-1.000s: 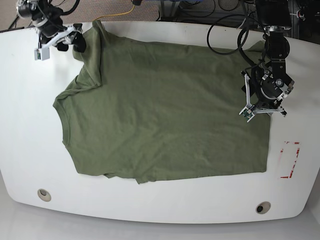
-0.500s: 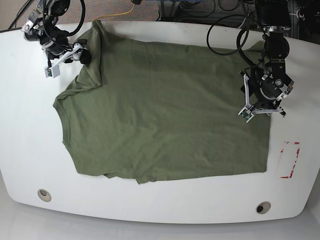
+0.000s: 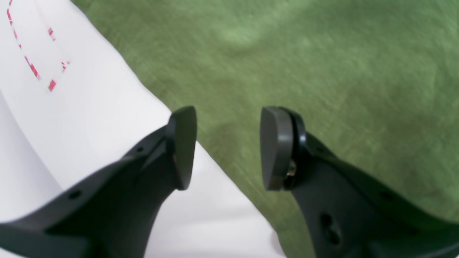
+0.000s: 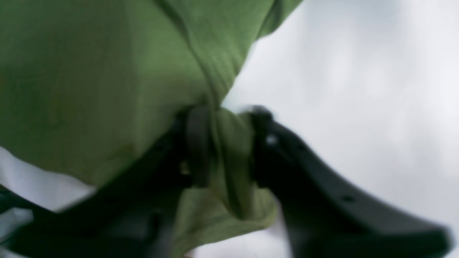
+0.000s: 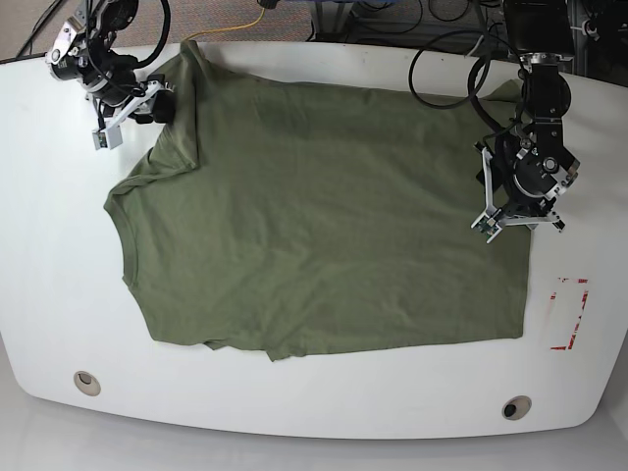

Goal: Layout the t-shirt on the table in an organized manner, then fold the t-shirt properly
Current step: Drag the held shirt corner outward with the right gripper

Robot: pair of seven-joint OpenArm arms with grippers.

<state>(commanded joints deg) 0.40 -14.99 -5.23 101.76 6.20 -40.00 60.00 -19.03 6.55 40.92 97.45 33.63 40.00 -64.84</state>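
Note:
The olive-green t-shirt [image 5: 314,216] lies spread across the white table [image 5: 59,265], collar toward the left in the base view. At the far left corner my right gripper [image 5: 162,104] is shut on a bunched bit of the shirt's sleeve; the right wrist view shows the green cloth [image 4: 229,157] pinched between the dark fingers, blurred. My left gripper [image 5: 520,221] hovers over the shirt's right edge. In the left wrist view it [image 3: 227,147] stands open, empty, straddling the line where the t-shirt [image 3: 322,71] meets the bare table [image 3: 89,107].
A red tape rectangle [image 5: 569,314] marks the table right of the shirt, also in the left wrist view as red tape [image 3: 34,68]. Two grommet holes [image 5: 86,381] [image 5: 515,406] sit near the front edge. Black cables [image 5: 442,69] trail at the back.
My right gripper has shifted down and right from the far left corner onto the sleeve, then eased slightly back up. The left arm has barely moved.

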